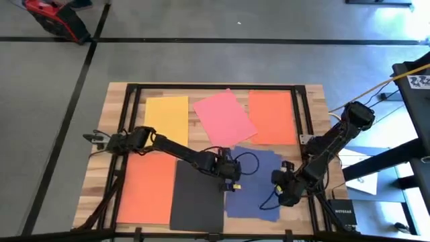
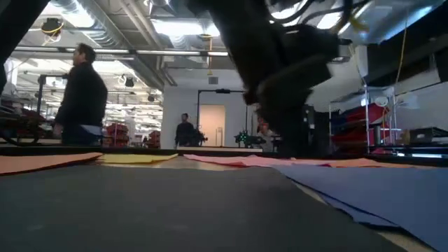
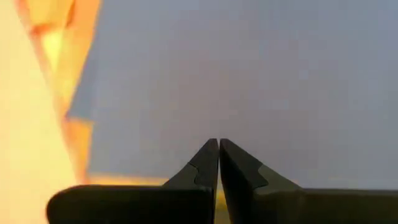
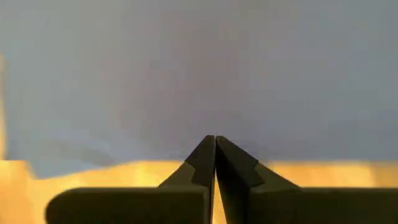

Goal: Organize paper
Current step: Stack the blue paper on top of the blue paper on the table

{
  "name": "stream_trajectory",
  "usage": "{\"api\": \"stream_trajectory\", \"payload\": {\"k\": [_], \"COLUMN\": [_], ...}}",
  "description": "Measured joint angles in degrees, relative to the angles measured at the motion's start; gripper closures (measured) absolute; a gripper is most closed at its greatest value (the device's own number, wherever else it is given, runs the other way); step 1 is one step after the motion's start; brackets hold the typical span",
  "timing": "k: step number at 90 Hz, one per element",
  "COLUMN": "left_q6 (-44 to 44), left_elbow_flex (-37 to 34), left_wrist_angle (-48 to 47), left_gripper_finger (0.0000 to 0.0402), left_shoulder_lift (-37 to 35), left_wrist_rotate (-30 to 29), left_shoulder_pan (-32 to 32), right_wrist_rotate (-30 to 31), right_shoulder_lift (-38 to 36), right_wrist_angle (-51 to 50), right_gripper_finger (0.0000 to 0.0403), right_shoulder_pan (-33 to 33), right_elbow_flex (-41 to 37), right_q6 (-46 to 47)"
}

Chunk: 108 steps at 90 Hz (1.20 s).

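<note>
Both grippers down on the dark blue paper [image 1: 259,183], mid-adjustment.

Blue sheets lie crooked between the two tools: left gripper [image 1: 234,183] sits at their one edge, right gripper [image 1: 281,191] at the opposite edge. Both finger pairs are pressed together, tips at the paper; probably pinning or dragging it rather than pinching, though the wrist views are too close to be sure. Black sheet [image 1: 197,195] just beside the left gripper, orange sheet [image 1: 148,188] beyond it. Yellow [image 1: 166,115], pink [image 1: 225,117] and second orange [image 1: 272,117] lie well past both tools. Next move likely calls for sliding the blue sheets square without buckling them.
</note>
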Motion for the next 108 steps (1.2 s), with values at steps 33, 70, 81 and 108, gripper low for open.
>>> {"api": "stream_trajectory", "payload": {"k": [33,70,81,108], "left_q6": [-3.9,-2.1,-1.1,-1.3], "left_elbow_flex": [-4.1,-6.1,-6.1,-6.1], "left_wrist_angle": [-4.4,4.4,7.2,7.2], "left_gripper_finger": [0.0402,0.0402,0.0402,0.0402], "left_shoulder_lift": [-0.4,-0.3,-0.2,0.4], "left_wrist_rotate": [-1.2,0.2,0.1,-0.1], "left_shoulder_pan": [3.2,5.1,5.4,5.4], "right_wrist_rotate": [3.7,7.0,7.8,9.1], "right_shoulder_lift": [0.0,-0.2,-0.1,0.0], "right_wrist_angle": [-9.4,-7.0,-6.9,-6.3], "right_gripper_finger": [0.0403,0.0403,0.0403,0.0403], "right_shoulder_pan": [1.2,1.3,1.3,1.3], "right_elbow_flex": [-3.9,-7.5,-7.6,-7.7], "right_q6": [14.0,19.7,19.8,20.8]}}
